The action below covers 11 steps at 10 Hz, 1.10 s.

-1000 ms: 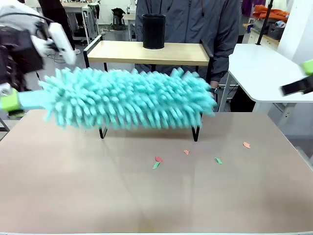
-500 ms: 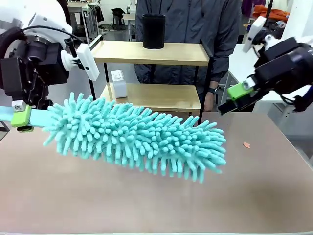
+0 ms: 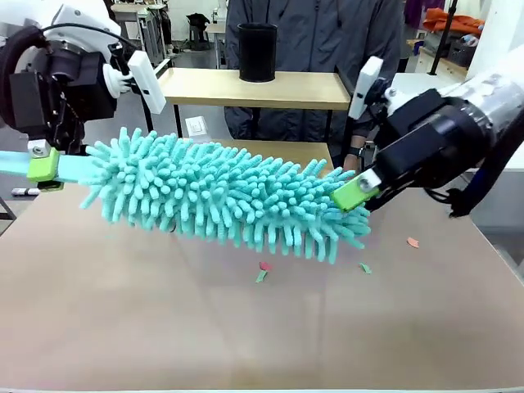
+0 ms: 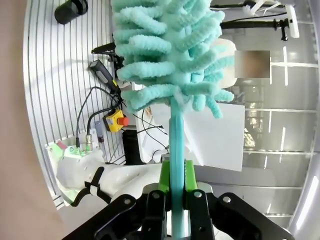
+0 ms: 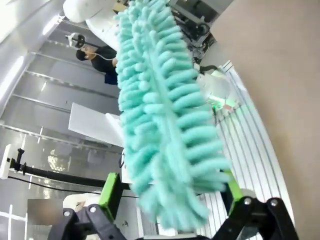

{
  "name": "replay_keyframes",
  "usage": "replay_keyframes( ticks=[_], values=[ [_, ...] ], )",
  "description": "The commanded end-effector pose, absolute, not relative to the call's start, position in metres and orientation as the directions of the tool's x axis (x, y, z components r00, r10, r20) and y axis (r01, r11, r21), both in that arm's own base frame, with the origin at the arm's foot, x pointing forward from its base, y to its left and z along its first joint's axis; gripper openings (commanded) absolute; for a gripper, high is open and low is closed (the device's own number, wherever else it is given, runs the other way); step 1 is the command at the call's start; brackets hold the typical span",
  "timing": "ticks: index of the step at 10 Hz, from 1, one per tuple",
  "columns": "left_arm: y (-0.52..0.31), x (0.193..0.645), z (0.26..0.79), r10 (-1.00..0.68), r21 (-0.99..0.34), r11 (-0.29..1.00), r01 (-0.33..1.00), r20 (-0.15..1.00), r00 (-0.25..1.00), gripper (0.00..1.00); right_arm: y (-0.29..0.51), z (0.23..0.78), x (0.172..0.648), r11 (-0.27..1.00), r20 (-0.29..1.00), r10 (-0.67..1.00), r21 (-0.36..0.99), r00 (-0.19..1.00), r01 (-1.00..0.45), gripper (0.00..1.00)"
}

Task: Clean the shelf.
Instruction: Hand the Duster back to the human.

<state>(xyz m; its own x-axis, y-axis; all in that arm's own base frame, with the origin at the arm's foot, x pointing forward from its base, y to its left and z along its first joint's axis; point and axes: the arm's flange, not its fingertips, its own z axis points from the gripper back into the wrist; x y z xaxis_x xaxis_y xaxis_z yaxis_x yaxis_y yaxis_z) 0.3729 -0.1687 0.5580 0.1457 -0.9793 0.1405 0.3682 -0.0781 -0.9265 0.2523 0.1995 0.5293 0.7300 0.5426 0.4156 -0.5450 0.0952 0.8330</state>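
Note:
A fluffy teal duster (image 3: 221, 192) hangs level above the brown table, in front of the shelf (image 3: 303, 88). My left gripper (image 3: 41, 168) is shut on its flat teal handle at the far left. In the left wrist view the handle (image 4: 176, 145) runs up from my gripper (image 4: 176, 175) to the duster head (image 4: 167, 50). My right gripper (image 3: 354, 193) is open at the duster's far tip. In the right wrist view that tip (image 5: 165, 150) lies between the wide-apart fingers of my right gripper (image 5: 170, 192). The duster hides most of the shelf's lower board (image 3: 307, 151).
A black cup (image 3: 257, 51) stands on the shelf's top board and a small white box (image 3: 195, 125) on the lower one. A person (image 3: 327, 33) stands behind it. Small red and green paper scraps (image 3: 264, 270) lie on the table (image 3: 123, 327), with others at the right (image 3: 413, 242).
My right arm has swung in from the right and down to the duster's tip. The duster has shifted a little in the air, uncovering the scraps again.

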Motion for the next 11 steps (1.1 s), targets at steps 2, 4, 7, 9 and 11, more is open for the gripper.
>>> replay_keyframes(
  ticks=[2, 4, 7, 9, 11],
  values=[
    [-0.175, 0.385, 0.563, -0.986, -0.934, -0.068, 0.351, 0.117, 0.118, 0.12, 0.224, 0.531, 0.247, 0.092, 0.386, 0.498, 0.867, 0.777, -0.490, 1.00],
    [-0.180, 0.380, 0.560, -0.991, -0.937, -0.070, 0.341, 0.105, 0.086, 0.12, 0.228, 0.528, 0.251, 0.100, 0.377, 0.493, 0.870, 0.784, -0.482, 1.00],
    [-0.188, 0.375, 0.560, -0.994, -0.936, -0.065, 0.346, 0.092, 0.061, 0.12, 0.229, 0.527, 0.251, 0.096, 0.367, 0.515, 0.873, 0.775, -0.477, 1.00],
    [-0.193, 0.377, 0.559, -0.993, -0.935, -0.054, 0.349, 0.086, 0.078, 0.12, 0.228, 0.527, 0.248, 0.080, 0.361, 0.538, 0.877, 0.762, -0.473, 1.00],
    [-0.194, 0.377, 0.559, -0.993, -0.935, -0.050, 0.351, 0.083, 0.081, 0.12, 0.227, 0.526, 0.247, 0.081, 0.365, 0.556, 0.871, 0.747, -0.485, 1.00]
  ],
)
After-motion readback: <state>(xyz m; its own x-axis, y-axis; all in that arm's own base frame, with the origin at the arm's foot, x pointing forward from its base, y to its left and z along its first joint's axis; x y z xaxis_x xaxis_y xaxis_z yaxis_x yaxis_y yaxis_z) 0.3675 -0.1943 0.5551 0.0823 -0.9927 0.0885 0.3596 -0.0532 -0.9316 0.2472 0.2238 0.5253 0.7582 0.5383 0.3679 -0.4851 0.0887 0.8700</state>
